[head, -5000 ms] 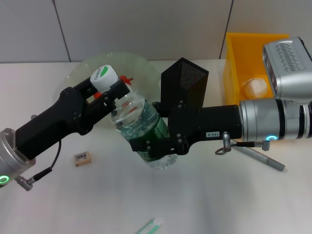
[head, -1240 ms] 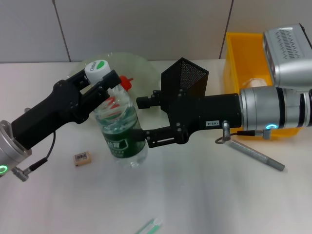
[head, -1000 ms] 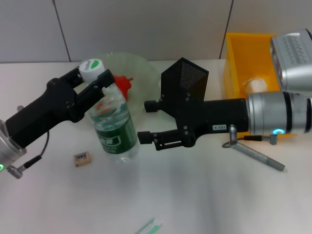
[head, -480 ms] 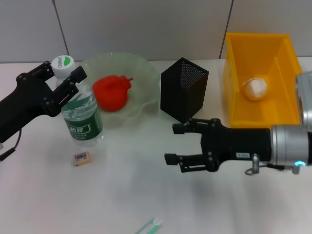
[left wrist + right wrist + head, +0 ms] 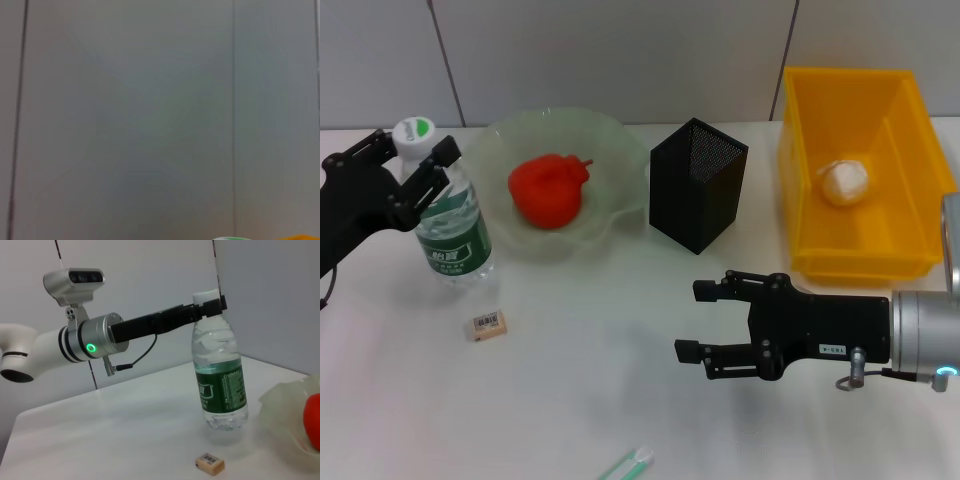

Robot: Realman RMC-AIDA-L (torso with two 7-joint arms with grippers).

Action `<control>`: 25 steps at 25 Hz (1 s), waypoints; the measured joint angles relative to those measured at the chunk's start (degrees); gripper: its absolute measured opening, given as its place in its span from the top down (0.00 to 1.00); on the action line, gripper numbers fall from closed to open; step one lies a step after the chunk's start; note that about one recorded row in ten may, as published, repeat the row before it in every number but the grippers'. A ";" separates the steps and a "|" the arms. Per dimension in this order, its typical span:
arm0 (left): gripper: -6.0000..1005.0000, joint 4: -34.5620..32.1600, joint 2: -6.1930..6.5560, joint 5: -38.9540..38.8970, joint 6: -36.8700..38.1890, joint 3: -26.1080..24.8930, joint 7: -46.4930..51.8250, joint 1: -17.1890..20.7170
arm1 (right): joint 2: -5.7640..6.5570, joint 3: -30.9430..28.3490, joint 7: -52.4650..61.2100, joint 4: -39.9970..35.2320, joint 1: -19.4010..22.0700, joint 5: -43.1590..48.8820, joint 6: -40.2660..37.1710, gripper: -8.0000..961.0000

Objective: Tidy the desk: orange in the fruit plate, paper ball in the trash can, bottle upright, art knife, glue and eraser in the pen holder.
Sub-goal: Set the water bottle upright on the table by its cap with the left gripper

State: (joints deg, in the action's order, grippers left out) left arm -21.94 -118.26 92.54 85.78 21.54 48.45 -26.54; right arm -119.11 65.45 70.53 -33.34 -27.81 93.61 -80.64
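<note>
The bottle hangs just over the desk at the left, beside the fruit plate. My left gripper is shut on its neck just under the white cap. In the right wrist view the bottle hangs with the left gripper on its neck. My right gripper is open and empty, low over the desk at the front right. The orange lies in the fruit plate. The paper ball lies in the trash can. The eraser lies in front of the bottle.
The pen holder stands between plate and trash can. The art knife lies at the desk's front edge, partly cut off. The eraser and plate rim show in the right wrist view. The left wrist view shows mostly wall.
My left gripper has carried the bottle left and is lowering it to the desk. My right gripper has let go of the bottle and drawn back to the front right.
</note>
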 joint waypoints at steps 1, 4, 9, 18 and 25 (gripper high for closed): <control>0.56 0.00 0.00 0.00 0.00 0.00 0.00 0.00 | 0.00 0.00 0.00 0.00 0.00 0.00 0.00 0.14; 0.56 0.45 -0.11 -0.92 -1.28 -0.26 -0.98 0.53 | -0.02 -0.24 -0.06 0.20 0.26 -0.03 0.09 0.14; 0.56 1.25 -0.19 -1.04 -3.77 -0.20 -1.78 0.42 | -0.05 -0.61 -0.08 0.27 0.30 -0.06 0.14 0.14; 0.56 2.69 -0.21 -1.65 -6.71 -0.39 -3.13 0.00 | 0.00 -0.68 -0.11 0.30 0.13 -0.10 0.15 0.14; 0.56 3.12 -0.22 -1.75 -7.98 -0.36 -3.19 -0.17 | 0.03 -0.68 -0.14 0.30 -0.03 -0.10 0.14 0.14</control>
State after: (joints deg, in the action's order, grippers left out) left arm -18.81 -118.48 90.79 77.81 21.18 45.26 -26.70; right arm -119.09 64.77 70.40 -33.04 -27.84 93.51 -80.50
